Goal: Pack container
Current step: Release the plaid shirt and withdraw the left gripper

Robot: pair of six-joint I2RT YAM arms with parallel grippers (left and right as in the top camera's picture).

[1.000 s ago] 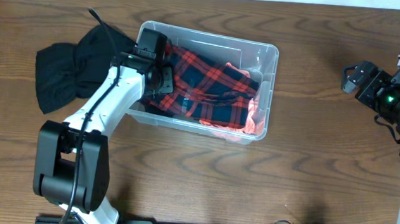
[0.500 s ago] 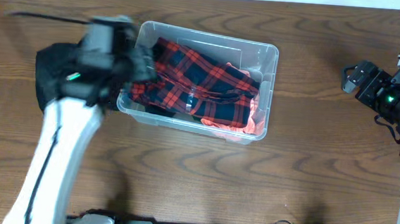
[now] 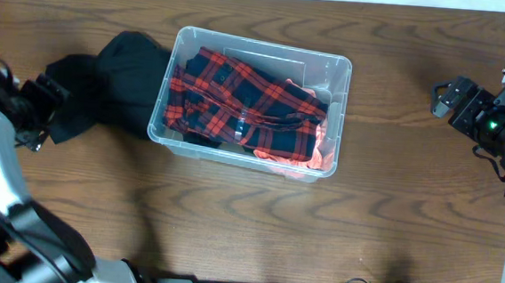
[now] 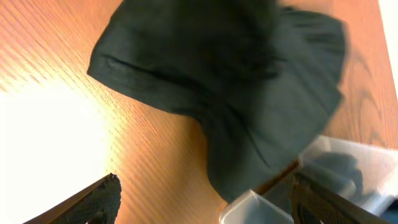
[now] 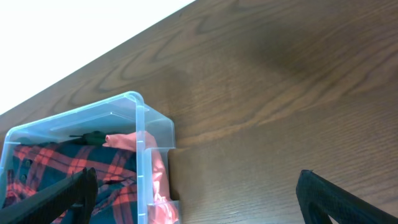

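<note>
"Clear plastic, that container [image 3: 327,71]. Where does it sit?"

"Mid-table [image 3: 391,196], a little left of centre, long side running left to right. Inside: a red-and-navy plaid garment [image 3: 246,105], crumpled, filling most of the floor. A pink cloth [image 3: 323,154] is bunched under it against the near-right corner."

"And outside it?"

"A black garment [image 3: 114,83] lies heaped on the wood, pressed against the tub's left wall. In my left wrist view it spreads dark across the top of the frame, with a tub corner just below it."

"Your left claw?"

"My left claw [image 3: 51,114] is at the far-left edge of the table, just beside the black cloth's left fringe. The jaws are spread wide with nothing between them. Both fingers [image 4: 93,199] show wood, black cloth and a tub corner beyond the gap."

"Right claw?"

"My right claw [image 3: 440,99] is far right, well apart from the tub. Its jaws are gaping and empty, and its camera looks back at the tub's right end."
</note>
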